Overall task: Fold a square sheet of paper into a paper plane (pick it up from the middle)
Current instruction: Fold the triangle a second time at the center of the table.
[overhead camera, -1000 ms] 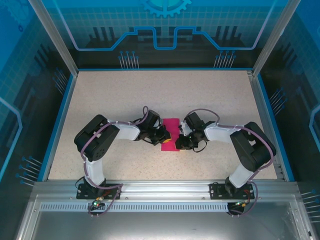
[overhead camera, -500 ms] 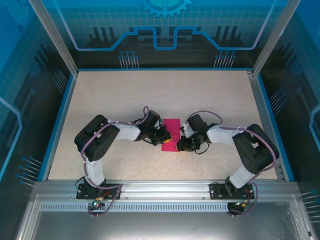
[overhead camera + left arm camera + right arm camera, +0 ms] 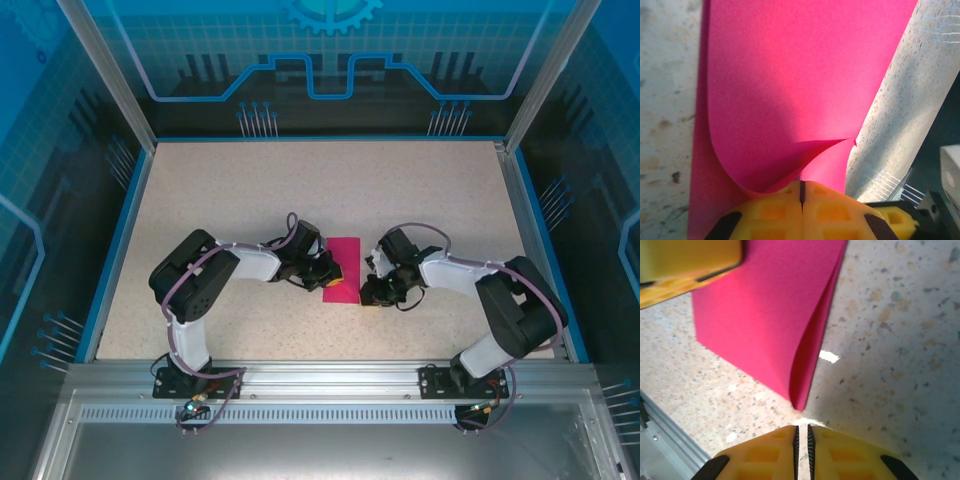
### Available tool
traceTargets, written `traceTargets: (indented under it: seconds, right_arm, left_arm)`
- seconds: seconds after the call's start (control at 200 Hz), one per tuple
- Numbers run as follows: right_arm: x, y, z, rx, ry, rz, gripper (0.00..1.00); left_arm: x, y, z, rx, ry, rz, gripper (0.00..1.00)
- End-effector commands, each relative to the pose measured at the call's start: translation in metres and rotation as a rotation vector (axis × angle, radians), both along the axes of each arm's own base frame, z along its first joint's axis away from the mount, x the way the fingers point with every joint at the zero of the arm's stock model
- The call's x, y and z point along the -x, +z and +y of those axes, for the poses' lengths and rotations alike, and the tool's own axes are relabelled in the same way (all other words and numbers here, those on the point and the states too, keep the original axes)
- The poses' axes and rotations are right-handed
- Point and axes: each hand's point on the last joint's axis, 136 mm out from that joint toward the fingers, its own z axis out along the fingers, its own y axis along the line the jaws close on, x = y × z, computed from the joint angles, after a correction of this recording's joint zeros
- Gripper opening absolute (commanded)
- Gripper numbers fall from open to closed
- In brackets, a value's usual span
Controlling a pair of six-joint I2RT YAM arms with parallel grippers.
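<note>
Near the surface's (image 3: 300, 190) middle lies the square sheet of paper (image 3: 342, 268), folded double. The left end effector (image 3: 801, 192) pinches its lifted edge. The right end effector (image 3: 802, 435), nearly pressed together, holds nothing beside its corner.

The square sheet of paper (image 3: 790, 75) is thin magenta paper, matt and smooth, bending in a soft curl rather than a hard crease. The table (image 3: 300, 190) has a beige speckled top, matt and faintly grainy like stone laminate. The left gripper (image 3: 801, 192) and right gripper (image 3: 801, 436) have yellow moulded plastic fingers with a waffle grid and a dull sheen. Along the bottom of the overhead view runs a brushed metal rail (image 3: 320, 378). The arms (image 3: 195, 275) wear black and white plastic shells.
</note>
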Motion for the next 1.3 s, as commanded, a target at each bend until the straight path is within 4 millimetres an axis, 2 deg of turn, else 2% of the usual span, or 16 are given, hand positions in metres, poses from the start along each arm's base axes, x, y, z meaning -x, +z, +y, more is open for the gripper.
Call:
traceTargets:
  seconds: [0.0,0.115,0.24,0.38,0.535,0.655,0.795,0.9,1.01,1.12,1.295]
  right_arm:
    - [-0.009,0.026,0.010,-0.070,-0.027,-0.020,0.15]
    - [-0.020,0.037,0.033,-0.134,-0.010,-0.028,0.16]
    - [-0.029,0.025,0.046,-0.100,-0.002,-0.010,0.16]
    - [-0.032,0.000,0.036,-0.026,-0.031,0.023,0.15]
    - [-0.023,-0.024,0.014,0.020,-0.057,0.081,0.15]
    - [-0.013,-0.037,0.002,0.042,-0.070,0.122,0.15]
    - [-0.008,-0.041,0.001,0.026,-0.078,0.140,0.14]
    - [-0.009,-0.040,0.001,0.026,-0.081,0.138,0.14]
    - [-0.011,-0.038,0.002,0.025,-0.079,0.133,0.14]
    - [-0.011,-0.040,0.001,0.032,-0.079,0.136,0.14]
    - [-0.010,-0.043,0.000,0.042,-0.078,0.144,0.13]
  left_arm:
    - [0.011,-0.031,0.016,-0.103,0.018,0.056,0.02]
    - [0.009,-0.029,0.015,-0.097,0.016,0.050,0.02]
    - [0.008,-0.027,0.013,-0.090,0.016,0.049,0.02]
    - [0.008,-0.025,0.012,-0.084,0.014,0.046,0.02]
    - [0.005,-0.021,0.009,-0.069,0.009,0.030,0.05]
    - [0.000,-0.008,0.004,-0.039,-0.003,-0.011,0.11]
    - [-0.008,0.017,-0.006,0.025,-0.017,-0.074,0.20]
    - [-0.010,0.033,-0.011,0.069,-0.023,-0.098,0.21]
    - [-0.011,0.040,-0.016,0.102,-0.027,-0.112,0.22]
    - [-0.014,0.039,-0.020,0.110,-0.029,-0.116,0.22]
    - [-0.015,0.015,-0.014,0.045,-0.012,-0.081,0.21]
